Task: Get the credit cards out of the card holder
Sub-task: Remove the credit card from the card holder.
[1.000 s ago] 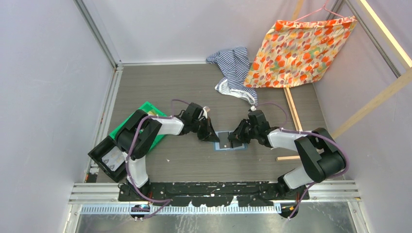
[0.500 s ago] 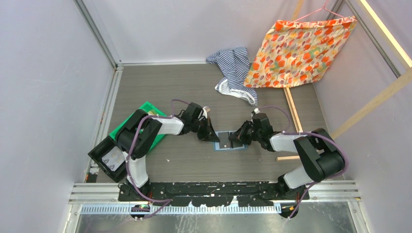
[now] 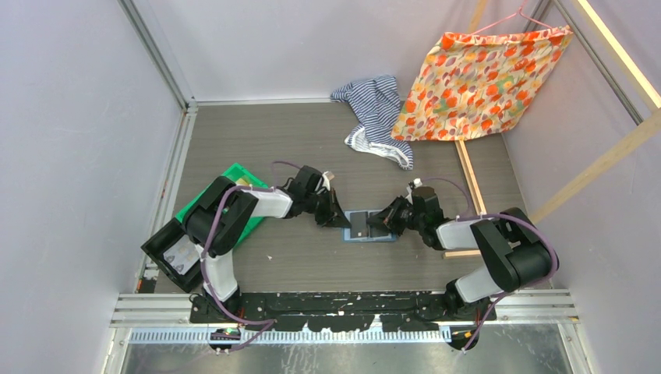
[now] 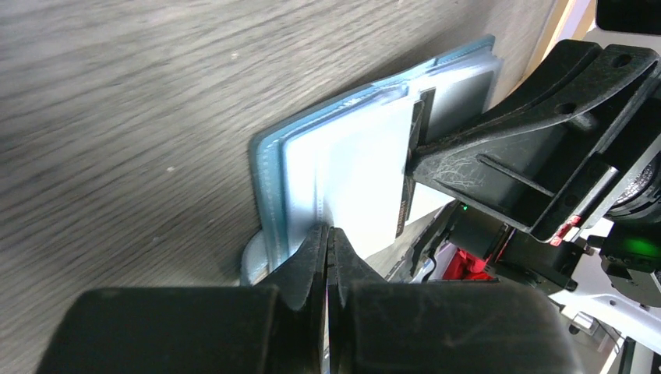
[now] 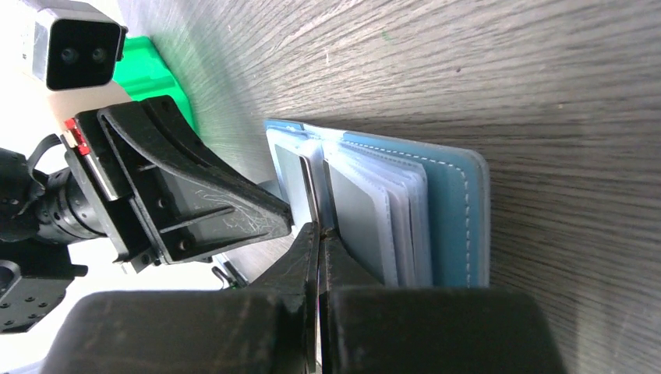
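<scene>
The slate-blue card holder (image 3: 368, 236) lies open on the table between both arms. Its clear sleeves (image 4: 343, 164) fan up from the blue cover (image 5: 456, 210). My left gripper (image 4: 328, 234) is shut on the holder's left edge, and it sits at the holder's left side in the top view (image 3: 343, 220). My right gripper (image 5: 319, 230) is shut on a thin dark credit card (image 4: 411, 156) standing edge-on at the middle of the holder (image 3: 358, 224). In the top view the right gripper (image 3: 383, 224) is over the holder's right half. Other cards show dimly inside the sleeves.
A green plastic bin (image 3: 234, 183) sits left of the holder under the left arm. A striped cloth (image 3: 374, 109) lies at the back and an orange floral cloth (image 3: 483, 78) hangs at the back right. A wooden strip (image 3: 468, 179) runs along the right side.
My right gripper has closed on the card. Its wrist has drawn back to the right and dropped lower. The left gripper stays shut in place.
</scene>
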Controlling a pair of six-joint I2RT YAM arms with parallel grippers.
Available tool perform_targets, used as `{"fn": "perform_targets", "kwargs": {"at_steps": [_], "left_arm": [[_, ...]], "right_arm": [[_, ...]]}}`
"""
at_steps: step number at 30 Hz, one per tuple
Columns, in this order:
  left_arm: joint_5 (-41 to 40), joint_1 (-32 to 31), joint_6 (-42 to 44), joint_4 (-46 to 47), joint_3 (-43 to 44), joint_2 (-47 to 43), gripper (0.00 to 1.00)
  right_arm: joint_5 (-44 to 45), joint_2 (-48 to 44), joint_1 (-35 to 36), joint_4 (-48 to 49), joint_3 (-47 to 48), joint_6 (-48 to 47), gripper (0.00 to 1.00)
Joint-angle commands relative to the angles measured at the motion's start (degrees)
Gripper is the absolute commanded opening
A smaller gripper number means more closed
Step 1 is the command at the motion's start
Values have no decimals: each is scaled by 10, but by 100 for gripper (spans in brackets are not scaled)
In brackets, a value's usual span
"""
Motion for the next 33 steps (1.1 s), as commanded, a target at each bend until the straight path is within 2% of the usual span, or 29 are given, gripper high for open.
{"fn": "perform_targets", "kwargs": {"at_steps": [1, 21, 33], "left_arm": [[-44, 5, -4, 1, -30, -8, 0], [-45, 13, -10, 5, -40, -8, 1], [-44, 16, -4, -8, -35, -11, 1]], "right_arm": [[-50, 17, -3, 95, -6, 45, 1], [-65, -7, -41, 48, -27, -3, 1], [-79, 2, -58, 64, -43, -16, 1]]}}
